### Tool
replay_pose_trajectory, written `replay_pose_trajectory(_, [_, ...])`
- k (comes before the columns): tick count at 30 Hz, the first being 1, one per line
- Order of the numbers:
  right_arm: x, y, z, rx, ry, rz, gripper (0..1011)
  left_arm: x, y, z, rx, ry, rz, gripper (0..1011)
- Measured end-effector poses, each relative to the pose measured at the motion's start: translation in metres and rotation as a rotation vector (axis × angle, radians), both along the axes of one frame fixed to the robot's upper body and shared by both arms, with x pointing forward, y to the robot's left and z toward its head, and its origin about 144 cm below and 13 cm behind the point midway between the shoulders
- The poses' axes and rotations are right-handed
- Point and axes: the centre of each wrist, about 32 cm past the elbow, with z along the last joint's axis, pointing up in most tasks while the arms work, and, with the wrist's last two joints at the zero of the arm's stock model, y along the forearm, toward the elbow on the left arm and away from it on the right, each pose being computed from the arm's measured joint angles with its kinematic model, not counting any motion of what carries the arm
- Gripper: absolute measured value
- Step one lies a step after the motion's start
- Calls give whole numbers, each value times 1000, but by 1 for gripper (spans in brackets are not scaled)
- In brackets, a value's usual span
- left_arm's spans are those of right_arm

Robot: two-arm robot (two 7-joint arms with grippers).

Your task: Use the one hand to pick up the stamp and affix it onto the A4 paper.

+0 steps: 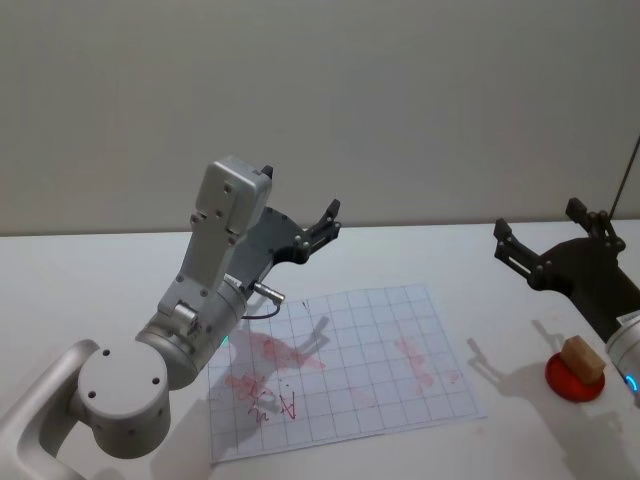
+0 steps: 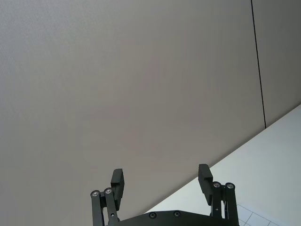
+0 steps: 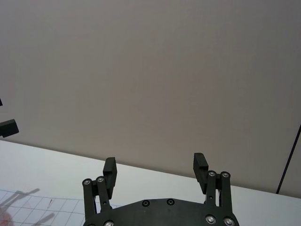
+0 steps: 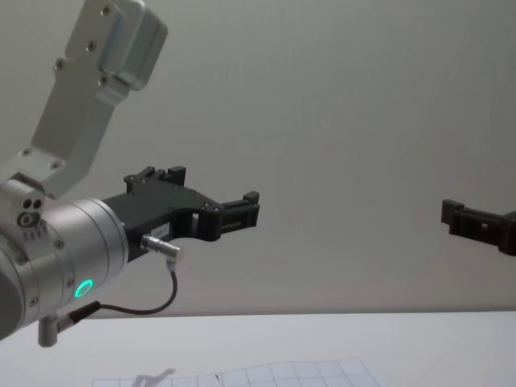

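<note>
A plain grey wall (image 1: 400, 100) backs a white bench (image 1: 110, 270), and on the bench lies the paper (image 1: 380, 350), a gridded sheet smeared with red marks (image 1: 270, 375) towards its left side. In the chest view we see the sheet's far edge (image 4: 266, 375) low in front of us.

The stamp (image 1: 583, 358), a small tan block, sits on a red disc (image 1: 572, 380) on the bench, to the right of the paper and apart from it. Nothing touches it.

Our right hand (image 1: 537, 225) hangs in the air above the bench, right of the sheet and farther back than the stamp, pointing towards the wall. Its fingers (image 3: 109, 165) are spread wide with nothing between them, and its shadow (image 1: 500, 370) falls on the bench between paper and disc. From the chest it shows at the right edge (image 4: 463, 218).

Our left hand (image 1: 330, 222) is raised over the paper's far left corner, also aimed at the wall. Its wrist view shows its fingers (image 2: 117, 176) parted and empty, and the chest view shows it from the side (image 4: 246, 211). A thin dark cord (image 1: 627, 175) runs up the wall at far right.
</note>
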Motion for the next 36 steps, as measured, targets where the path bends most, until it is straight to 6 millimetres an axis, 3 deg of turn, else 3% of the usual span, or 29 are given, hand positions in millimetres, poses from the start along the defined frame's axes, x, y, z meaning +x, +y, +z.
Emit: replay_pose_trajectory(36, [0,0,0,0,0,0,1001,0,0,0,0,0,0,1001])
